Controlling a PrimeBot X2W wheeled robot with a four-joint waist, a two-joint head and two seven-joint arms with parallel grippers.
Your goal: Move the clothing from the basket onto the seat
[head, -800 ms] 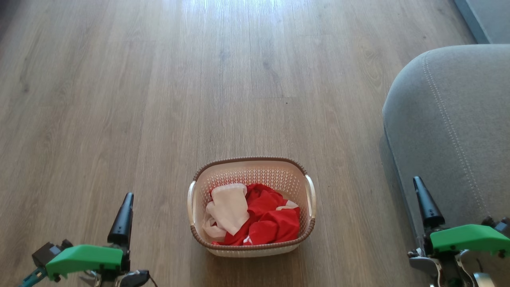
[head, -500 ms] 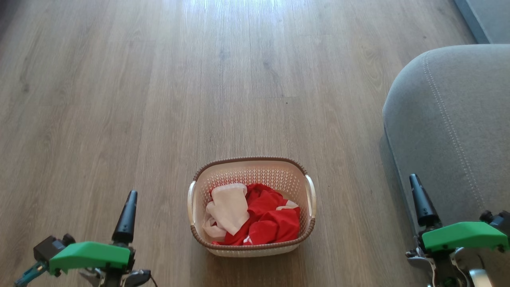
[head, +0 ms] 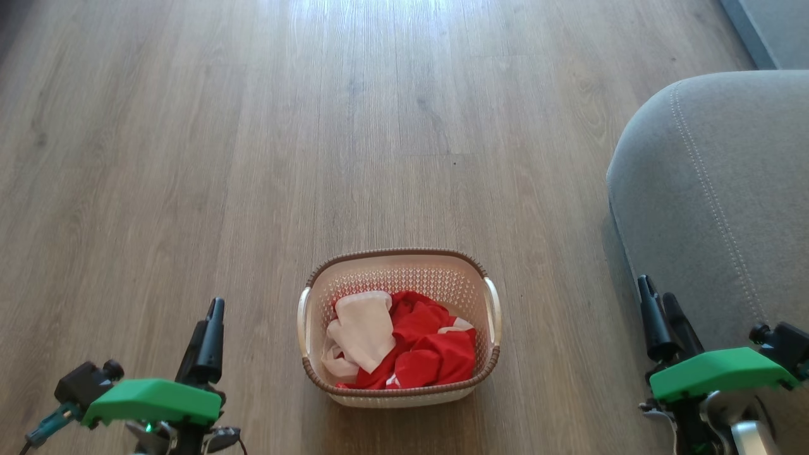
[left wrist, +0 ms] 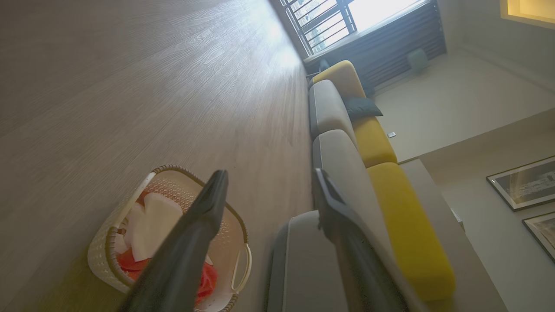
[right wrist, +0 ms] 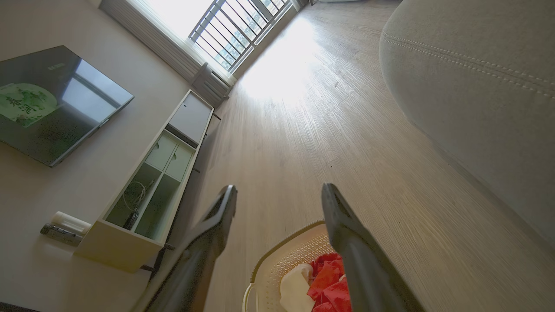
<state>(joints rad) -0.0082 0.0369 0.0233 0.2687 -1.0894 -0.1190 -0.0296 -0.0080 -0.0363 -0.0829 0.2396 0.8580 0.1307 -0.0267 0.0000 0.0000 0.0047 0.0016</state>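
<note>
The small rectangular cream plastic basket [head: 397, 254], perforated in its walls and rimmed in brown weave, stands on the grey-brown wood-plank floor [head: 379, 126] at the lower centre of the head view. Inside it lies the soft bright red and pale cream fabric clothing [head: 436, 357], crumpled in one heap below the rim, with the cream piece towards the left and the red towards the right. The large grey upholstered seat [head: 727, 189], with its rounded corner and line of pale stitching, takes up the right edge of the frame, and no garment lies on the part of it in view.

The left gripper [head: 210, 313] sits at the lower left and the right gripper [head: 655, 287] at the lower right, before the seat's near edge. Both are well apart from the basket. In each wrist view the two long dark fingers stand spread with a bare gap between them (neither has hold of anything).

By my reading, the task is at its start: the reach for the first garment. The next move calls for one arm to come in over the rim, descend into the heap, pinch a good fold of fabric and lift it clear of the walls before swinging right to the seat. The right gripper looks the handier one for that carry.
</note>
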